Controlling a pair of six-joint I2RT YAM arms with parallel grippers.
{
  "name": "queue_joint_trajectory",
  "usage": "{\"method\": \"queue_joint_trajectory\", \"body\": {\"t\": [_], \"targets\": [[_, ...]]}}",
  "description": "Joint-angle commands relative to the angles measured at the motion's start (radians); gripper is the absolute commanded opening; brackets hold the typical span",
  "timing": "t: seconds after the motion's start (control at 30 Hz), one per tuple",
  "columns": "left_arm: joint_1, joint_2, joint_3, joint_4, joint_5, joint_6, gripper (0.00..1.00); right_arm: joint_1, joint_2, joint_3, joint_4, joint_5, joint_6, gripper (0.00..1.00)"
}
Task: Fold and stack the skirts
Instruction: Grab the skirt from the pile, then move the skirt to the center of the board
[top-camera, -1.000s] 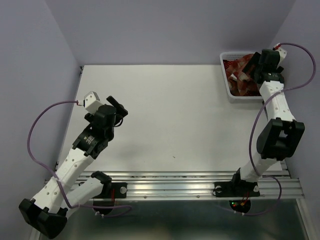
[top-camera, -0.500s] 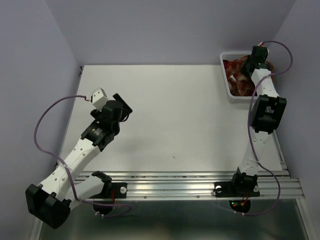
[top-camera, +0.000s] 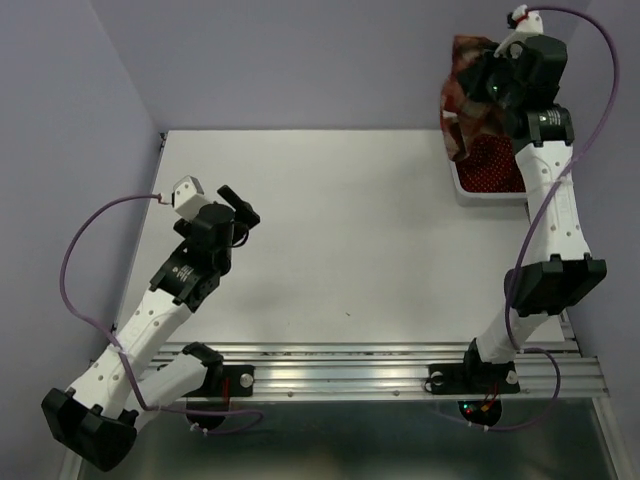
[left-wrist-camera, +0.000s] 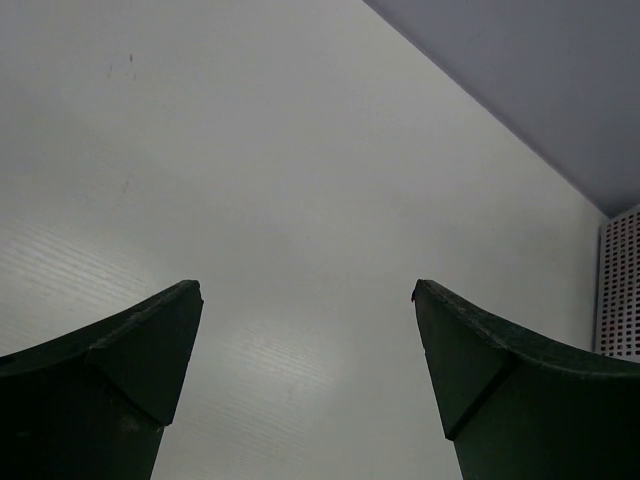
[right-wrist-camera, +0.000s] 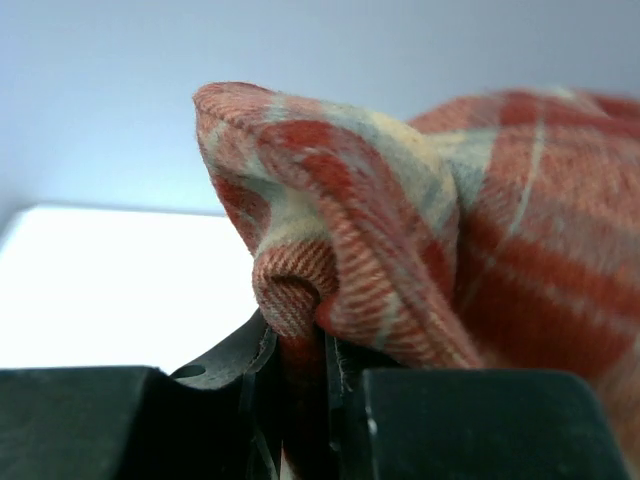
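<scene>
The red-and-cream plaid skirt hangs bunched in the air above the white mesh basket, at the table's far right corner. My right gripper is shut on it. In the right wrist view a fold of the plaid skirt is pinched between the two dark jaws of the right gripper. A dark red skirt with tiny white dots lies inside the basket. My left gripper hovers over the left part of the table, open and empty.
The white tabletop stretches between the arms. Purple-grey walls close in the back and both sides. The basket's mesh wall shows at the right edge of the left wrist view. A metal rail runs along the near edge.
My right gripper dipped into the basket, closed on the plaid skirt and rose with it above the basket. The left arm shifted only slightly and stayed open.
</scene>
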Motion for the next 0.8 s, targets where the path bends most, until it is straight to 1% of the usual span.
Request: {"method": "queue_joint_trajectory", "body": {"t": [0.0, 0.03, 0.07, 0.1, 0.17, 0.2, 0.23, 0.27, 0.3, 0.33, 0.37, 0.4, 0.43, 0.47, 0.5, 0.6, 0.77], "targets": [[0.008, -0.067, 0.003, 0.01, -0.03, 0.018, 0.99, 0.181, -0.05, 0.095, 0.015, -0.323, -0.067, 0.01], [0.008, -0.08, 0.01, -0.008, -0.039, 0.018, 0.99, 0.228, -0.05, 0.111, 0.02, -0.367, -0.064, 0.01], [0.009, -0.086, 0.017, -0.019, -0.044, 0.018, 0.99, 0.247, -0.05, 0.122, 0.027, -0.419, -0.063, 0.02], [0.009, -0.092, 0.024, -0.034, -0.05, 0.016, 0.99, 0.258, -0.052, 0.122, 0.04, -0.507, -0.045, 0.06], [0.009, -0.101, 0.035, -0.077, -0.064, 0.001, 0.99, 0.258, -0.063, 0.082, 0.095, -0.562, -0.011, 0.13], [0.009, -0.114, 0.043, -0.091, -0.067, -0.005, 0.99, 0.258, -0.084, 0.048, 0.103, -0.563, -0.004, 0.15], [0.009, -0.118, 0.047, -0.119, -0.071, -0.014, 0.99, 0.258, -0.098, -0.046, 0.109, -0.507, -0.005, 0.21], [0.009, -0.13, 0.049, -0.129, -0.073, -0.031, 0.99, 0.258, -0.133, -0.108, 0.113, -0.467, -0.004, 0.23], [0.009, -0.138, 0.05, -0.145, -0.073, -0.04, 0.99, 0.258, -0.148, -0.177, 0.116, -0.382, -0.017, 0.26], [0.009, -0.144, 0.05, -0.157, -0.073, -0.05, 0.99, 0.258, -0.165, -0.249, 0.118, -0.344, -0.024, 0.32], [0.009, -0.156, 0.047, -0.183, -0.073, -0.057, 0.99, 0.258, -0.179, -0.394, 0.112, -0.312, -0.033, 0.56], [0.008, -0.163, 0.046, -0.2, -0.073, -0.079, 0.99, 0.258, -0.194, -0.467, 0.113, -0.274, -0.036, 0.75], [0.009, -0.169, 0.046, -0.217, -0.071, -0.09, 0.99, 0.258, -0.222, -0.533, 0.11, -0.181, -0.031, 0.94], [0.008, -0.183, 0.041, -0.246, -0.068, -0.1, 0.99, 0.258, -0.233, -0.631, 0.092, -0.139, -0.027, 1.0], [0.009, -0.189, 0.04, -0.261, -0.065, -0.122, 0.99, 0.258, -0.25, -0.674, 0.084, -0.049, -0.022, 1.0], [0.009, -0.216, 0.014, -0.289, -0.038, -0.142, 0.99, 0.258, -0.338, -0.804, 0.08, 0.038, 0.036, 1.0], [0.008, -0.212, -0.063, -0.265, 0.034, -0.186, 0.99, 0.258, -0.471, -0.975, 0.096, 0.039, 0.165, 1.0]]}}
